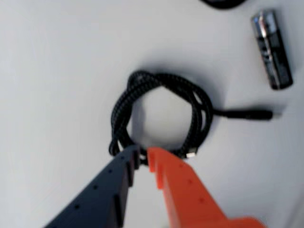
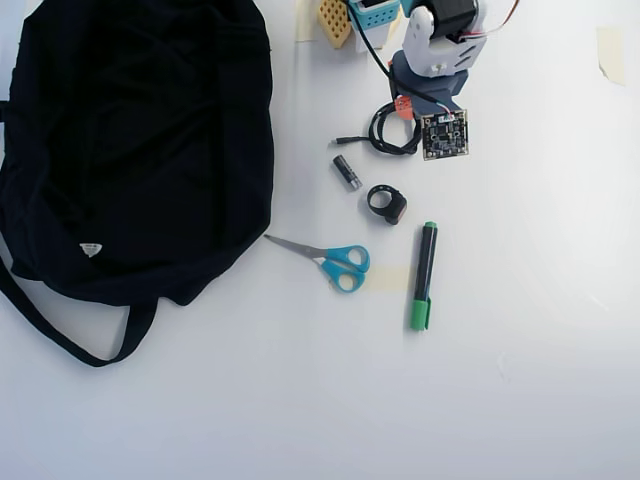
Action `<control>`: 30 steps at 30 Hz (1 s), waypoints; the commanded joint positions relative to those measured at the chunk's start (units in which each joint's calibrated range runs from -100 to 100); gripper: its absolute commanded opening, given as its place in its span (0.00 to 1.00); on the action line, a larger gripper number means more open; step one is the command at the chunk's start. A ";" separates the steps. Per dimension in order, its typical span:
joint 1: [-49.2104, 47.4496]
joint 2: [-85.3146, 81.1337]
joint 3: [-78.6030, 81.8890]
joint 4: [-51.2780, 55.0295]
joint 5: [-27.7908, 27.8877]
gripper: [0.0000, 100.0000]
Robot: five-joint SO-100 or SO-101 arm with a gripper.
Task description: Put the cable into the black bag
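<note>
Two views on my screen. From the wrist view I see the pincer (image 1: 142,156) at the cable (image 1: 161,114): the dark finger and the orange finger stand close together at their tips, and a strand at the near side of the coil shows right by them, though I cannot tell whether the pincer is truly squeezing it. The cable lies flat on the white desk (image 1: 57,71) as a loose round coil, its short straight plug end pointing right in this view. A small dark cylinder with a shiny end (image 1: 271,50) lies apart from it near the upper right corner of the picture.

From the overhead view the cable (image 2: 385,135) sits near the desk's (image 2: 520,380) far edge, towards the middle, directly beside the arm (image 2: 440,40) and touching or just beside a small circuit board (image 2: 444,134) to its right. The black bag (image 2: 130,140) fills the far left corner of the desk, well apart from the cable, with its strap (image 2: 60,335) looping out towards the near left and a small white tag (image 2: 90,249) on its fabric. Between them and nearer to me lie the small cylinder (image 2: 346,171), a black ring-shaped gadget (image 2: 386,203), blue-handled scissors (image 2: 330,260) and a green-capped marker (image 2: 423,275)
</note>
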 commanded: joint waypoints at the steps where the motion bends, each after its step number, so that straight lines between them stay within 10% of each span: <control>1: 1.86 -2.52 4.39 -6.53 -0.22 0.07; 9: 3.58 -2.61 7.63 -7.91 -2.69 0.32; 30: -1.36 -1.61 13.74 -16.43 -10.45 0.41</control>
